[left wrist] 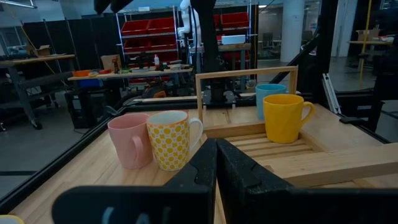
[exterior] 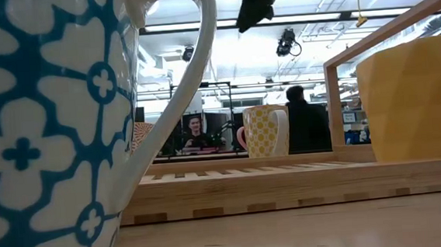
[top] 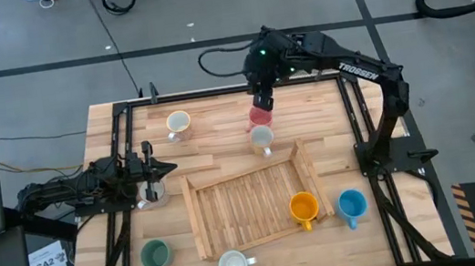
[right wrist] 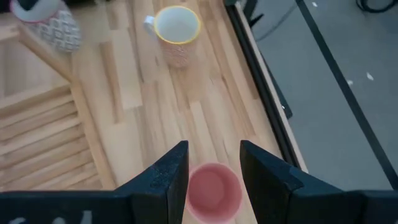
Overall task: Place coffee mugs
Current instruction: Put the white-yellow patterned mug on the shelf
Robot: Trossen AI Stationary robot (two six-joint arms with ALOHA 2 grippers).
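My right gripper [right wrist: 213, 163] hangs open over the pink mug [right wrist: 213, 191], which stands on the table near the far edge [top: 260, 115]; its fingers are above the mug's rim on either side. A yellow-patterned mug [left wrist: 171, 140] stands right beside the pink mug [left wrist: 129, 140]. The orange mug [top: 303, 207] sits in the wooden tray's right near corner, and the blue mug [top: 352, 202] stands just outside it. My left gripper [top: 164, 168] is shut and waits at the table's left, next to a grey patterned mug [top: 152, 195]. The cream mug [top: 178, 123], the dark green mug [top: 154, 254] and a white mug [top: 234, 265] stand on the table.
The slatted wooden tray [top: 247, 207] with raised rails fills the table's middle. A white mug with a blue flower pattern [exterior: 49, 128] stands close to the low camera. The table's dark metal frame [top: 356, 126] runs along its edges. People show in the room beyond.
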